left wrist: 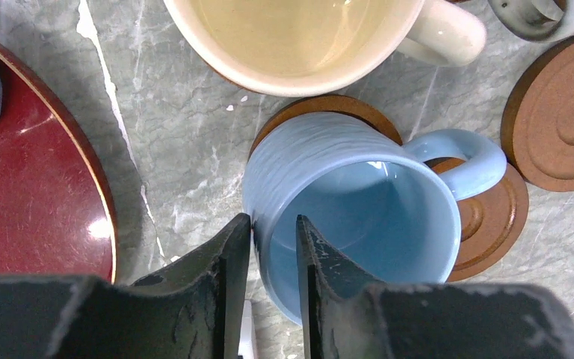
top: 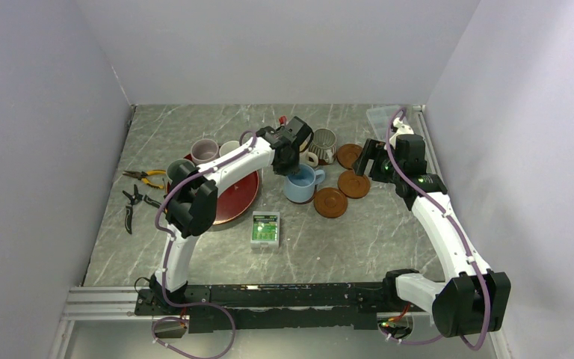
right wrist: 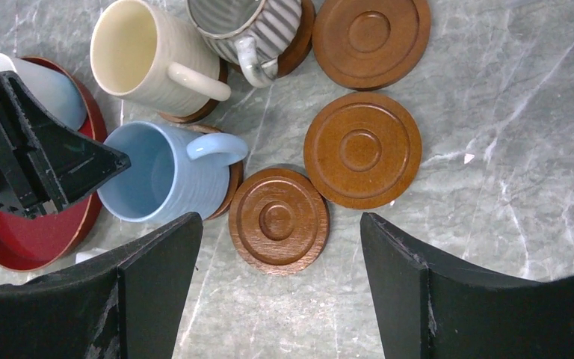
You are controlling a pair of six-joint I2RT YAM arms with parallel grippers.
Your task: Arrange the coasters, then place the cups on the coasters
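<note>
The light blue cup (left wrist: 359,194) stands on a coaster (left wrist: 329,108), handle to the right. My left gripper (left wrist: 273,222) straddles its near wall, open: the outer finger touches the wall and the inner finger (left wrist: 321,254) stands clear of it. From above, the left gripper (top: 293,170) hangs over this cup (top: 303,185). The cream cup (right wrist: 142,56) and the striped cup (right wrist: 250,22) each sit on a coaster. My right gripper (right wrist: 279,218) is open and empty over three bare coasters (right wrist: 279,250), (right wrist: 362,148), (right wrist: 370,34).
A dark-red tray (top: 239,198) at the left holds the mauve-pink cup (top: 204,151), the white cup (top: 229,147) and the grey-green cup (top: 179,170). Pliers (top: 146,176) and another hand tool (top: 131,206) lie at the far left. A green-and-white box (top: 264,229) lies in front.
</note>
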